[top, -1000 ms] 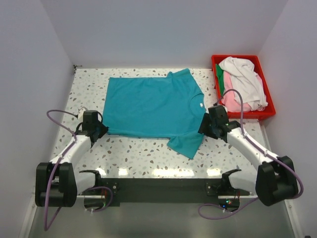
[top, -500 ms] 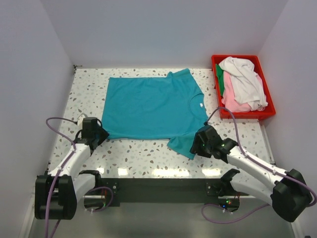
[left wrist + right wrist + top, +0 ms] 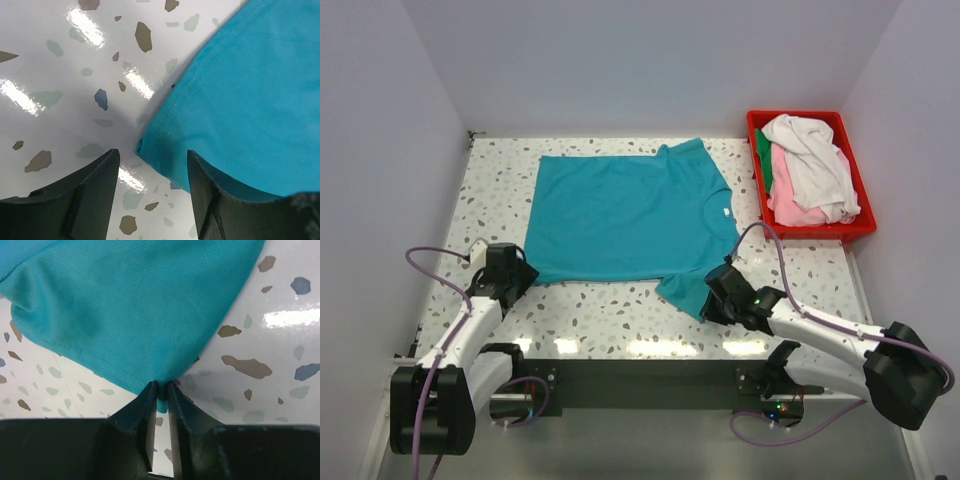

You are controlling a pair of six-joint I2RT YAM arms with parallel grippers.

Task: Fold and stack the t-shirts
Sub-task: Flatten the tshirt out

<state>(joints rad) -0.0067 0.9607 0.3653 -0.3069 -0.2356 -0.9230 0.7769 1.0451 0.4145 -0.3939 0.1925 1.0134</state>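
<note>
Teal cloth sat pinched between the nearly closed fingers of the right gripper point(image 3: 160, 390). It held the hem tip of the near sleeve point(image 3: 692, 290), low on the table point(image 3: 600, 310).

The left gripper point(image 3: 152, 167) stood wide. Its fingers straddled the near hem corner point(image 3: 145, 147) of the same shirt, with cloth between them but nothing clamped that we could see.

Outward from both hands, the teal t-shirt point(image 3: 630, 215) lay spread flat mid-table, neck toward the right and hem toward the left, both sleeves out. We found no fold in it.

Further right, at the table's far corner, was the red bin point(image 3: 795, 114). It held a loose heap: a white shirt point(image 3: 815, 160) on top, a pink shirt point(image 3: 785, 200) under it and a dark green shirt point(image 3: 763, 150) at the bin's left wall, none folded. We saw no stack on the table.

Our reading was that the task had barely begun. One shirt was laid out with only one corner gripped, and its first fold was not yet made. The bin's shirts had yet to be taken out, folded and stacked.
</note>
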